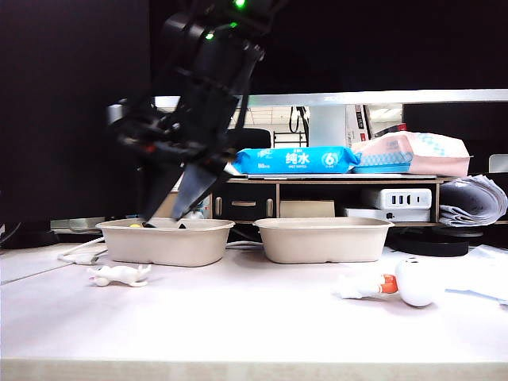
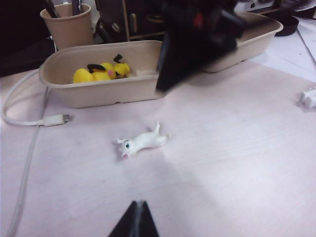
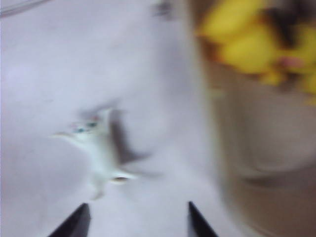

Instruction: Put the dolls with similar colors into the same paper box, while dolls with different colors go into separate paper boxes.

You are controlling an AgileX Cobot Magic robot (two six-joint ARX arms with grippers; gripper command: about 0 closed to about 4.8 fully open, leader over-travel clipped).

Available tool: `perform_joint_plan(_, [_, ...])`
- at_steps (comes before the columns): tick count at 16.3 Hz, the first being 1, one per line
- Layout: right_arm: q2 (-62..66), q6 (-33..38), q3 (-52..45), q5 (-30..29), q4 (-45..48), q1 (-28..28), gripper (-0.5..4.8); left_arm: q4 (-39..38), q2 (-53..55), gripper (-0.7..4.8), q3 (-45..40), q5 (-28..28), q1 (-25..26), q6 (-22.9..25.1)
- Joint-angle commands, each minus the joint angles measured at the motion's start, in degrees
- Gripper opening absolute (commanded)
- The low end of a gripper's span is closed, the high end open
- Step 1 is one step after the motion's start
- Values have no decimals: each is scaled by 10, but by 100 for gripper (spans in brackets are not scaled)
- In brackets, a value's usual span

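My right gripper [image 3: 133, 219], jaws apart and empty, hangs over the left paper box [image 1: 167, 242], which holds two yellow dolls [image 2: 101, 73]. My left gripper [image 2: 136, 219] looks shut. Before that box lies the slim white doll [image 2: 142, 141]: light, hard, probably slippery; I'd pinch its trunk. Two boxes, four dolls.

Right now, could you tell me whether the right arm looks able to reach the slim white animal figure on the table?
Probably yes: the right tool hovers open just beside the white animal figure, which lies alone in front of the left paper box.
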Motion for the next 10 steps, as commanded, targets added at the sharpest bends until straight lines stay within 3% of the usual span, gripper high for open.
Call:
perform_joint_plan(1, [7,-75,1,-9,3,31,246,5,0,-5,0,2,0,0])
perform_joint_plan(3, [14,-104,1,-8,7,39,291,5,0,-5,0,2,0,0])
perform_joint_plan(10, [49,-111,1,13,50,45,295,5,-3,-5,0,2,0,0])
